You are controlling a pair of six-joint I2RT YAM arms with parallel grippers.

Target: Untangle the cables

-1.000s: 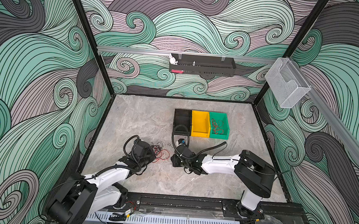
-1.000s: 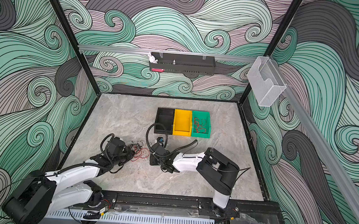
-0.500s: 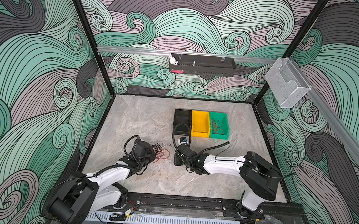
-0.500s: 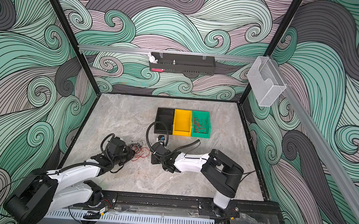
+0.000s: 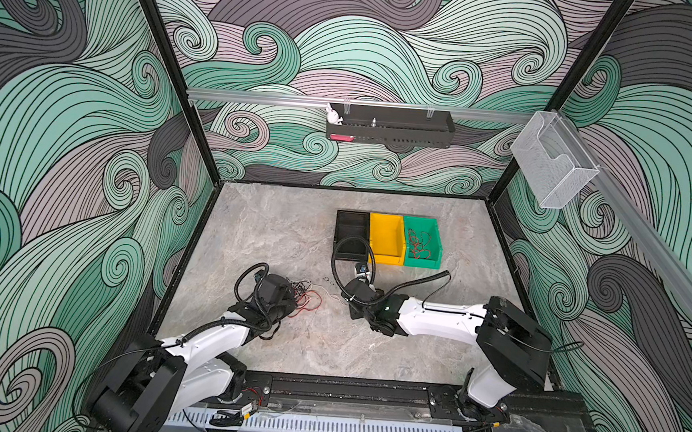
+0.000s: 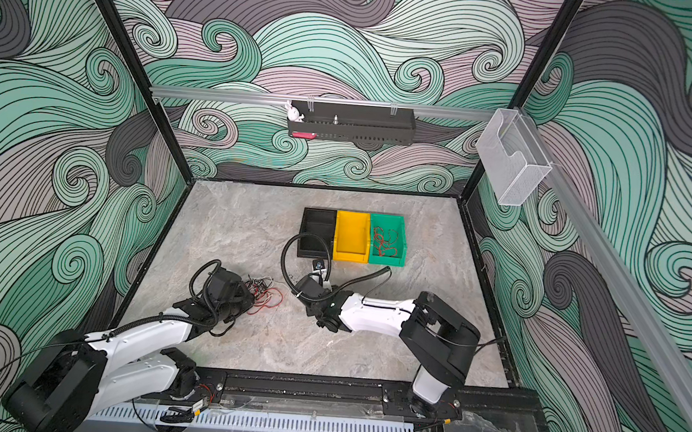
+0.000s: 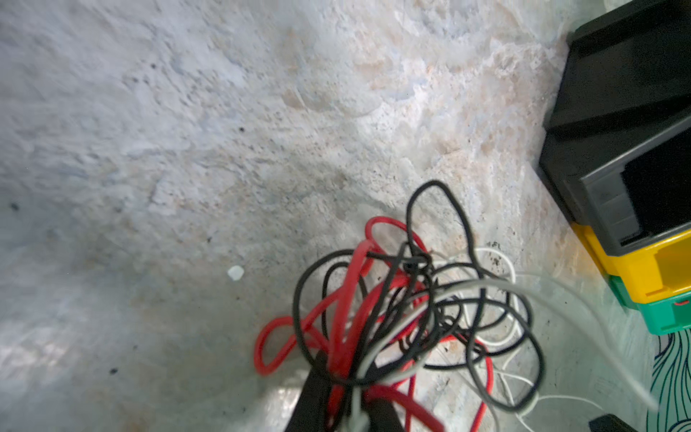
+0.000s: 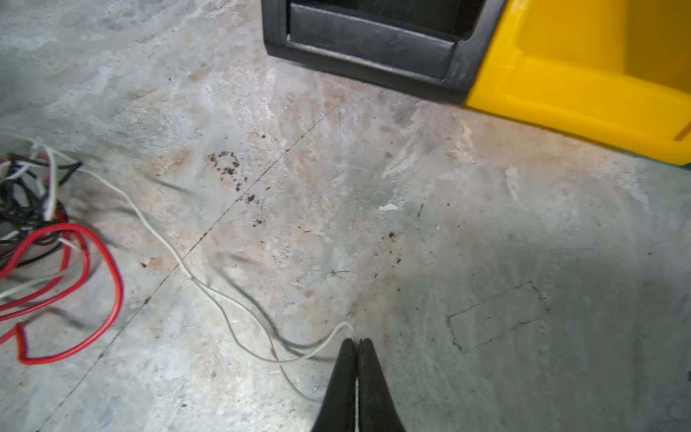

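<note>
The cables (image 5: 304, 298) (image 6: 263, 295) are a tangle of thin red, black and white wires on the stone floor, left of centre. My left gripper (image 7: 349, 381) is shut on a bunch of these cables (image 7: 411, 318); from above, its head (image 5: 275, 292) covers the tangle's left edge. One white cable (image 8: 209, 291) runs out of the tangle across the floor to my right gripper (image 8: 358, 340), which is shut on its end. In both top views the right gripper (image 5: 348, 302) (image 6: 307, 300) sits low, just right of the tangle.
Three bins stand in a row behind the right gripper: black (image 5: 351, 236), yellow (image 5: 386, 238) and green (image 5: 431, 258). The green one holds several loose red and black wires (image 5: 419, 243). The right arm's black hose (image 5: 335, 262) loops in front of the black bin.
The right gripper has closed on the white cable's end, and its arm has shifted slightly right. The left arm and the tangle have hardly moved.
</note>
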